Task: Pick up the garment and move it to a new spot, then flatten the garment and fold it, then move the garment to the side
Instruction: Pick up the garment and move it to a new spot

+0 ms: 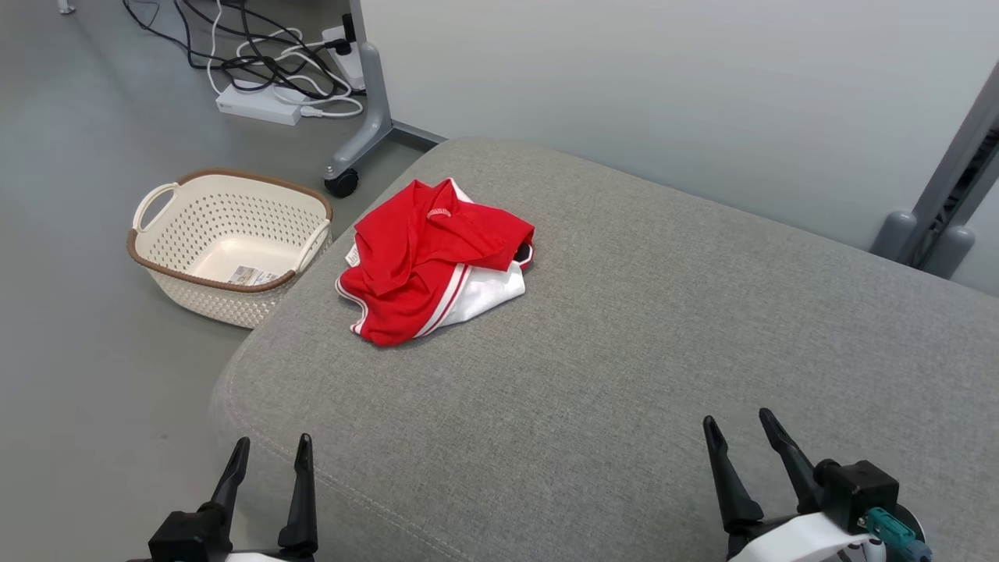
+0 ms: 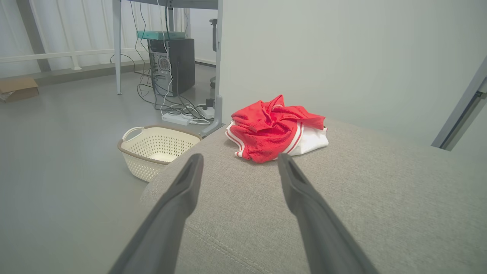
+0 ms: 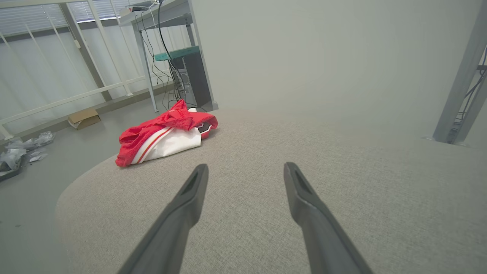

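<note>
Garment point(image 1: 433, 261): red and white, crumpled on grey cushion point(image 1: 624, 351).
Left gripper point(image 1: 273, 439): released, empty.
Right gripper point(image 1: 737, 417): released, empty.

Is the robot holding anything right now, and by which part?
Nothing is held. The left hand and right hand are both open and empty. The garment lies crumpled on the cushion, away from both.

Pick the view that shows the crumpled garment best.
Head view: it looks down on the garment, so its whole outline on the grey cushion is visible. Left wrist view sees the garment low and side-on; right wrist view sees the garment smaller, white panel facing.
</note>
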Robot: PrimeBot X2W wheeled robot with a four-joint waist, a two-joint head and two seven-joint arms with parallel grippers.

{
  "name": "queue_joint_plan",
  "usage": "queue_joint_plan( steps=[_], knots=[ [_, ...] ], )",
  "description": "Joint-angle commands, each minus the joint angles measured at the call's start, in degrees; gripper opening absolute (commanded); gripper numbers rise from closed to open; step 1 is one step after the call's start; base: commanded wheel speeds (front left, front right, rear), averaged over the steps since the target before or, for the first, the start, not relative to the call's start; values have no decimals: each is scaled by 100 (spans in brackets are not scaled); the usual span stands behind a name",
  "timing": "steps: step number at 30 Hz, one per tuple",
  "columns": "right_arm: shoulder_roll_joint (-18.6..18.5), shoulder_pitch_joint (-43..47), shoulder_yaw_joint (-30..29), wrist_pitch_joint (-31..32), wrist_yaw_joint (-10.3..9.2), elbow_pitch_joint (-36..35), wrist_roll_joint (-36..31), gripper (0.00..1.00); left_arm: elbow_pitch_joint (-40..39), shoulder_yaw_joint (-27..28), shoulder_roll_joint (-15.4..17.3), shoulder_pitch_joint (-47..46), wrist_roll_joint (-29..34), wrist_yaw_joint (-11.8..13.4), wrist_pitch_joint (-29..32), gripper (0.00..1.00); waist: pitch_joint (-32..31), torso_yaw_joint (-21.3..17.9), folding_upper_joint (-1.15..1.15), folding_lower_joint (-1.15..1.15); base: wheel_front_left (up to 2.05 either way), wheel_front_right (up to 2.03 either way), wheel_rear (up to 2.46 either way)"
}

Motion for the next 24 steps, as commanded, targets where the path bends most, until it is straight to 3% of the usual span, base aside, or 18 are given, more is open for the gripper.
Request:
queue_joint_plan(
  steps=[1, 13, 24],
  knots=[
    [-23, -61, 43, -24, 1, 43, 34, 100, -63, 31, 16, 6, -29, 25, -2, 100, 28, 79, 0, 0, 0, 0, 0],
    [-25, -287, 239, -24, 1, 207, 74, 100, -167, 59, 20, 75, -131, 140, -2, 100, 99, 117, 0, 0, 0, 0, 0],
    [-22, -160, 66, -25, 1, 76, -63, 100, -85, 130, 22, -132, -95, 12, -2, 100, 218, 22, 0, 0, 0, 0, 0]
  ],
)
